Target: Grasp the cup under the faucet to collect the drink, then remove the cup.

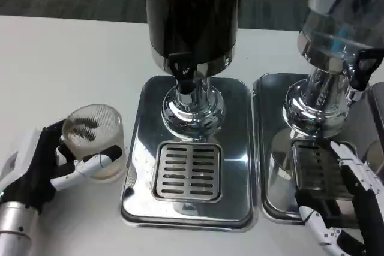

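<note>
A clear ribbed cup point(94, 142) stands on the white table to the left of the steel drip tray point(141, 202). My left hand point(45, 169) grips it, fingers wrapped around its front side. The dark drink dispenser point(193, 10) rises at the back, and its black faucet point(183, 71) hangs over the slotted grate point(187, 172); nothing stands on the grate. My right hand point(354, 208) lies low at the right over the second tray, its fingers apart and holding nothing.
A second dispenser point(342, 34) with a clear tank and its own black tap point(362, 70) stands at the right on another steel tray point(270, 148). Bare white table point(66, 64) stretches to the left and back.
</note>
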